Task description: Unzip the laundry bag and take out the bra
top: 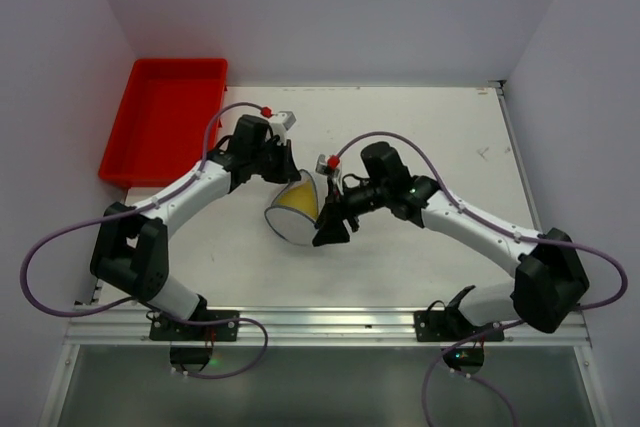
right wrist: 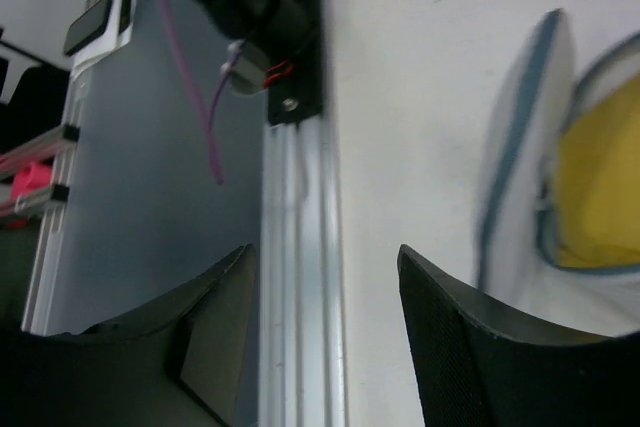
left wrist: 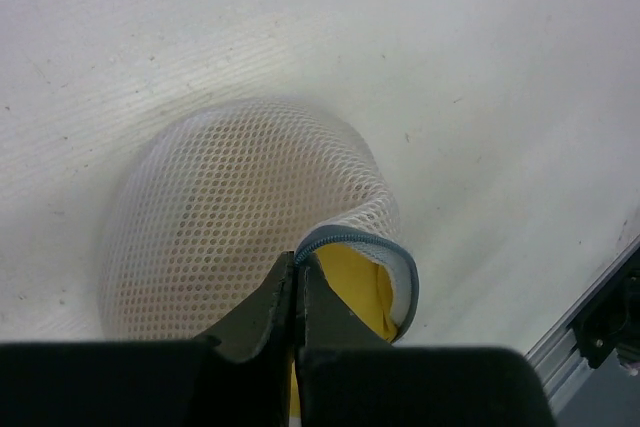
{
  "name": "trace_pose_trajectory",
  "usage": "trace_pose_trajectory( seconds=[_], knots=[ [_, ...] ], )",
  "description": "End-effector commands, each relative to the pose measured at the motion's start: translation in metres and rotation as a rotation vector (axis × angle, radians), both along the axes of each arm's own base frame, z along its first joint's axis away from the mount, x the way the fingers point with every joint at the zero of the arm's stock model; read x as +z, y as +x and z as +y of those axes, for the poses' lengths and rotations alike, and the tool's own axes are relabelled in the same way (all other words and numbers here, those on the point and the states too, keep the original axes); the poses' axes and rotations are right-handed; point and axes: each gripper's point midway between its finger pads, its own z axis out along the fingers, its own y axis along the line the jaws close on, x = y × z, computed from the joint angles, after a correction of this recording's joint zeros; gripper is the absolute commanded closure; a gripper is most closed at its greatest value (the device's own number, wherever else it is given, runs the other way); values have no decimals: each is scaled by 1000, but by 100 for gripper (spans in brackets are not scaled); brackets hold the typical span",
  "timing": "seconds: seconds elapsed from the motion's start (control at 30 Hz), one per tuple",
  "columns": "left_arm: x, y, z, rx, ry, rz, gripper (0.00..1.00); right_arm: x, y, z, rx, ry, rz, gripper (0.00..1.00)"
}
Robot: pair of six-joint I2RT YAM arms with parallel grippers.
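Matte white table (top: pixel 430 147); soft honeycomb-mesh laundry bag (left wrist: pixel 230 207), yellow cloth (left wrist: pixel 355 282) inside.

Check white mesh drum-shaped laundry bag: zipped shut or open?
Open. Left wrist view: white mesh drum-shaped laundry bag has its grey zip edge gaping, yellow fabric showing inside.

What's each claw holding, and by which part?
Left claw pinches the laundry bag by its grey rim; right claw is open, holding nothing.

A red rectangular tray (top: pixel 165 117) is positioned at the far left corner of the white worktop (top: pixel 440 137), beside the left wall (top: pixel 50 67). An aluminium rail (top: pixel 330 325) is mounted along the near edge of the worktop.
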Motion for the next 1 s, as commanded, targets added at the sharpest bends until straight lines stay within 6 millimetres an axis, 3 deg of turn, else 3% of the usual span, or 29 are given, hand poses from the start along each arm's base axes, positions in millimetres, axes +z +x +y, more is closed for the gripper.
trace_pose_trajectory(
  seconds=[0.0, 0.1, 0.17, 0.3, 0.4, 0.47, 0.53, 0.63, 0.77, 0.93, 0.97],
  knots=[
    [13, 11, -5, 51, -29, 6, 100, 1, -60, -5, 156, -1, 7, 40],
    [15, 11, -8, 64, -52, 17, 100, -29, -81, -12, 169, -122, 61, 42],
    [17, 12, -9, 73, -62, 21, 100, -47, -86, -18, 155, -165, 94, 44],
    [19, 9, -7, 92, -69, 43, 100, -57, -80, -24, 74, -222, 108, 47],
    [25, 6, -1, 137, -74, 53, 100, -54, -59, -28, -75, -274, 65, 48],
    [33, 3, -1, 168, -102, 60, 100, -42, -41, -31, -199, -277, 15, 41],
    [39, -2, -2, 194, -147, 78, 100, -32, -7, -37, -444, -307, -4, 25],
    [46, -11, -6, 213, -215, 98, 100, -30, 23, -43, -712, -328, 60, 15],
    [53, -17, -2, 300, -289, 97, 100, -50, 39, -34, -911, -313, 247, 16],
    [24, -34, 6, 394, -344, 162, 100, -72, 42, -25, -995, -248, 374, 23],
    [26, -32, 5, 404, -379, 145, 100, -75, 43, -25, -1004, -235, 381, 25]
  ],
)
